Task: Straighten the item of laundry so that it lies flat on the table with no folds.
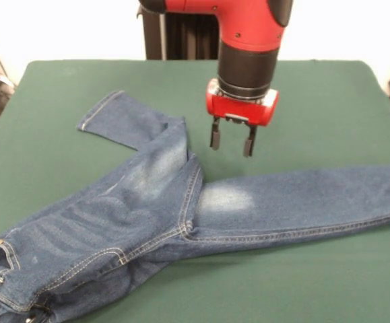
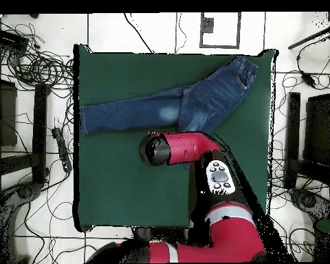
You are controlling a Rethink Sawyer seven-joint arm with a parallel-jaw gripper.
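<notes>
Denim fills the lower half of the front view: the jeans (image 1: 174,215) lie on the green table (image 1: 316,101), with the waistband bunched at about 8 o'clock, running off the bottom left corner. One leg stretches out flat toward 3 o'clock, reaching the right edge of the picture, a faded whitish patch on its thigh. The other leg runs up toward 10 o'clock and ends in a cuff well inside the table's left side; this leg lies partly over the crotch, with a raised ridge of cloth where the two legs meet (so the garment is not flat there). Tan stitching shows along the seams and pockets. The gripper (image 1: 233,141) hangs from the red and black arm just above centre, toward 12 o'clock, its two dark fingers (image 1: 215,133) pointing down and set apart with green cloth showing between them. They hold nothing, and the tips hover just beyond the crotch of the jeans, clear of the denim.

From overhead, the jeans (image 2: 174,103) lie in the upper part of the table (image 2: 119,179), the waistband near the corner at 1 o'clock and the long leg reaching to the table's edge at 9 o'clock. The arm's red and black wrist sits over the middle of the table, hiding the gripper itself and part of the second leg, of which a small strip shows below the wrist. Cables lie on the floor around the table.
</notes>
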